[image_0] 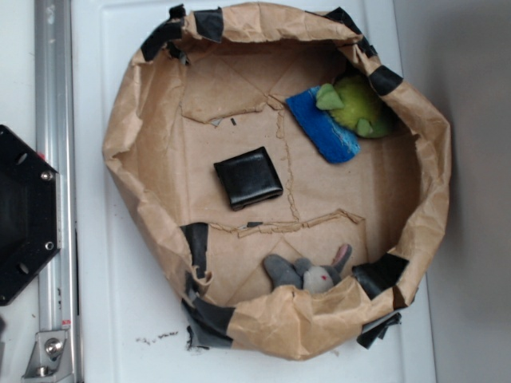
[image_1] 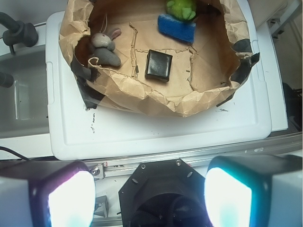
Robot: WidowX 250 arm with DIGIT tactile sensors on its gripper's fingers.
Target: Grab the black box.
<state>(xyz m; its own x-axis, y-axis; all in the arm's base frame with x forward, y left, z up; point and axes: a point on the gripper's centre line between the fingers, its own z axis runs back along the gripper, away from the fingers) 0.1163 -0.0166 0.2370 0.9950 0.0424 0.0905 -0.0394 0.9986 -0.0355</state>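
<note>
The black box (image_0: 248,177) lies flat near the middle of the brown paper basin (image_0: 136,159), small, square and slightly glossy. In the wrist view the black box (image_1: 158,65) shows far ahead inside the basin. My gripper (image_1: 149,198) is open, its two glowing pads (image_1: 71,201) wide apart at the bottom of the wrist view, high above the black hexagonal base plate (image_1: 165,189) and well short of the basin. Nothing is between the fingers. The gripper does not show in the exterior view.
A blue sponge (image_0: 322,124) with a green plush toy (image_0: 357,104) on it lies at the basin's far right. A grey plush mouse (image_0: 307,273) lies at the near rim. Black tape patches (image_0: 196,243) mark the crumpled paper wall. The basin stands on a white tray (image_0: 120,319); a metal rail (image_0: 54,120) runs alongside.
</note>
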